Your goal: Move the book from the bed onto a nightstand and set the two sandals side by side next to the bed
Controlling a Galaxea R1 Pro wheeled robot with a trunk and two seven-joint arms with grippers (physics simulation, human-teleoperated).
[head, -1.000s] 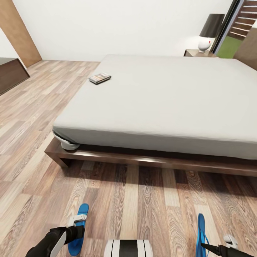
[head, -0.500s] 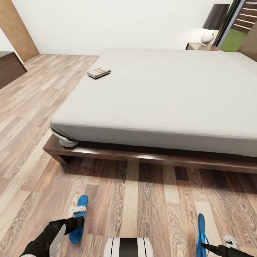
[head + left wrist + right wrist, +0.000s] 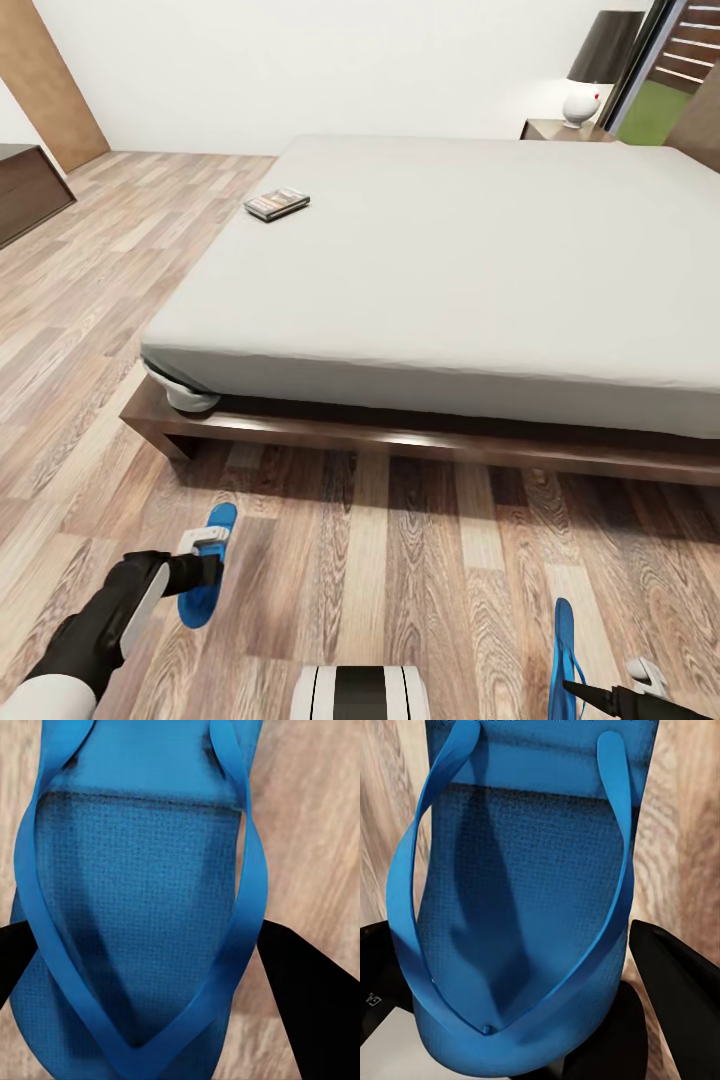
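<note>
A dark paperback book (image 3: 278, 203) lies near the far left corner of the bed (image 3: 450, 260), on its pale mattress. One blue sandal (image 3: 207, 560) hangs just above the wood floor in front of the bed's left corner, with my left gripper (image 3: 202, 562) shut on it. In the left wrist view the sandal (image 3: 142, 907) sits between the black fingers (image 3: 307, 1012). My right gripper (image 3: 608, 690) is shut on the other sandal (image 3: 563, 655) at the lower right, which the right wrist view shows close up as a sandal (image 3: 525, 892). A nightstand (image 3: 560, 129) stands behind the bed at the far right.
A lamp (image 3: 592, 75) with a dark shade stands on the nightstand. A long dark dresser (image 3: 25, 195) runs along the left wall. The bed's dark wooden frame (image 3: 400, 440) juts out low over the floor. Open wood floor (image 3: 400, 580) lies between me and the bed.
The view first shifted a little, then held still. My left arm has carried its sandal forward and slightly left, closer to the bed's corner. The right arm has stayed put.
</note>
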